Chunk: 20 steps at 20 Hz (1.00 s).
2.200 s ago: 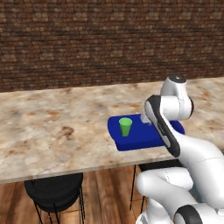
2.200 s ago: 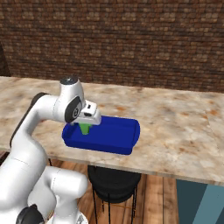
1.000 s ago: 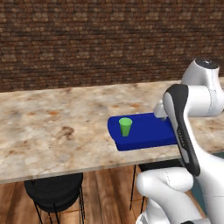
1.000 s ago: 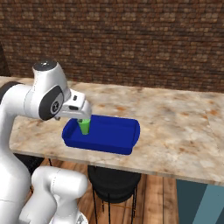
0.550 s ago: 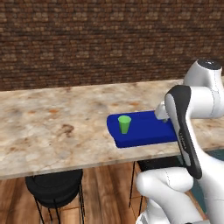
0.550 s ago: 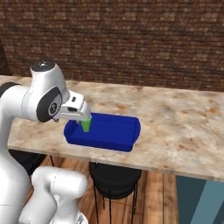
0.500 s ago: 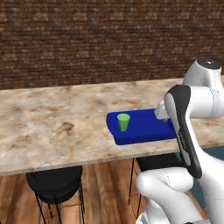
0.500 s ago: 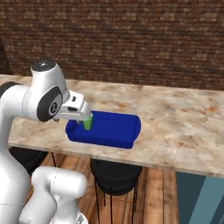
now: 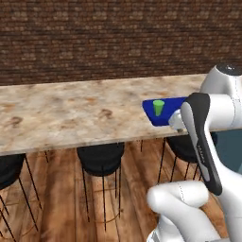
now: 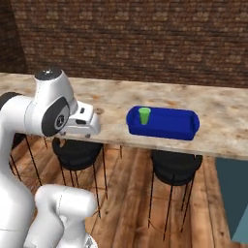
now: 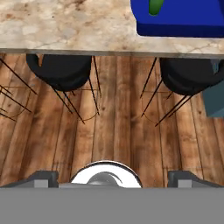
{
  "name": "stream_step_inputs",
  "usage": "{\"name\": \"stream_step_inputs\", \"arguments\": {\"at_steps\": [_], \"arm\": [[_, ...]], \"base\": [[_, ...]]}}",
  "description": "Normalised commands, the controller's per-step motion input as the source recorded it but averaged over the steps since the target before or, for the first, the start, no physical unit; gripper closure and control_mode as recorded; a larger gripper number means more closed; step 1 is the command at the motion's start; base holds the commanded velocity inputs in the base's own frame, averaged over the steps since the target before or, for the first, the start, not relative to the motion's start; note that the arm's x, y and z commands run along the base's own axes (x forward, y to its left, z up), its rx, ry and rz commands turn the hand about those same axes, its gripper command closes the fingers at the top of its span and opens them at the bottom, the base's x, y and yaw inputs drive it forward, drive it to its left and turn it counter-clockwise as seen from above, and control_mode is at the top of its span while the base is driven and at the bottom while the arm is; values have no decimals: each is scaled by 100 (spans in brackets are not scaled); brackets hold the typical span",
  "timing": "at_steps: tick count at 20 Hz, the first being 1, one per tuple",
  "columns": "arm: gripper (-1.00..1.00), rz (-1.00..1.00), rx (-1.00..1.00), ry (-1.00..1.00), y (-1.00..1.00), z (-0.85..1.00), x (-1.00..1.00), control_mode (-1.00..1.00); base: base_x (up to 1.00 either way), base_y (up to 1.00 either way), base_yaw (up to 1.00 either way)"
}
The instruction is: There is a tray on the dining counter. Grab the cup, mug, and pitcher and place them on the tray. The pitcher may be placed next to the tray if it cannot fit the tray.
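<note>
The bright green cup (image 10: 144,115) stands upright at the left end of the blue tray (image 10: 169,127), which lies on the dining counter (image 10: 111,99) near its front edge. The left base view shows the cup (image 9: 159,107) on the tray (image 9: 170,106), partly behind my arm. In the hand view the tray (image 11: 183,19) and the cup (image 11: 155,5) sit at the top edge. My gripper (image 11: 113,177) is open, with nothing between its fingers, pulled back from the counter and looking over the floor. The mug and the pitcher are out of view.
Black bar stools (image 10: 175,167) (image 9: 100,158) (image 11: 59,70) stand under the counter's overhang on a wooden floor. A brick wall (image 10: 145,38) runs behind the counter. A teal cabinet (image 10: 235,198) is at the lower right.
The whole picture has shifted: the base has backed away from the counter, so tray and cup look farther off. The cup stays on the tray. The gripper stays open.
</note>
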Motion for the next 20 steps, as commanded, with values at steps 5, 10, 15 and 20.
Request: {"name": "stream_step_inputs", "arguments": {"at_steps": [5,10,15,20], "arm": [[-100,0,0,0,0,0,0,100],[-100,0,0,0,0,0,0,100],[-100,0,0,0,0,0,0,100],[-100,0,0,0,0,0,0,100]], "base": [[-21,100,-1],[-3,100,-1],[-2,100,2],[-19,100,9]]}}
